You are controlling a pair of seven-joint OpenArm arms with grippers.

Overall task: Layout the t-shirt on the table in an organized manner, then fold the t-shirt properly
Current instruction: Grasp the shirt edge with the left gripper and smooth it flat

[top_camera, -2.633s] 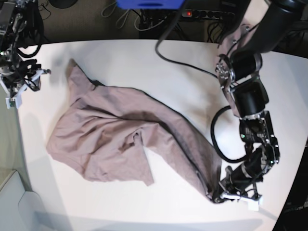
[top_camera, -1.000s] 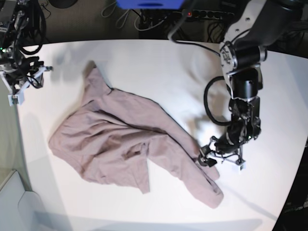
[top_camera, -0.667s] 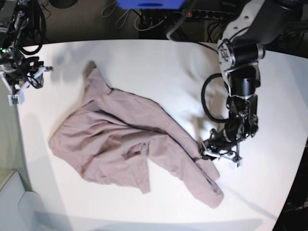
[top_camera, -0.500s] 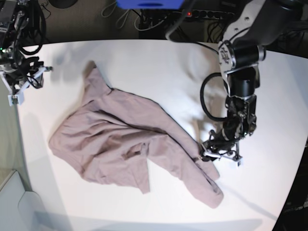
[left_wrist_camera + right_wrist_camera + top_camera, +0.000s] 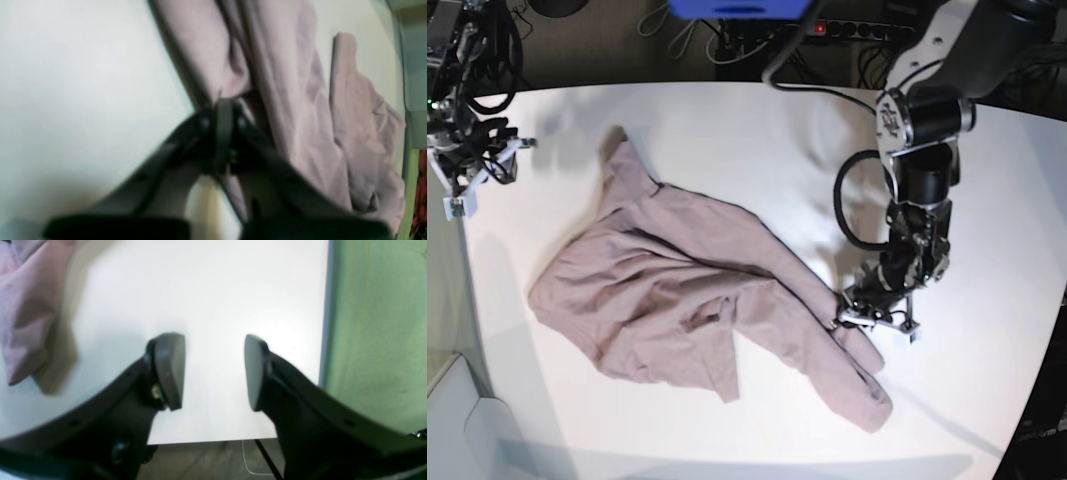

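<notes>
At the t-shirt's (image 5: 697,290) edge, the left gripper (image 5: 859,318) is clenched on its fabric.

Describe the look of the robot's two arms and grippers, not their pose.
Both arms are black with silver joint housings and loose black cables looping alongside. The left gripper and right gripper have matte black curved fingers with flat dark grey pads; small white blocks sit near each gripper.
</notes>
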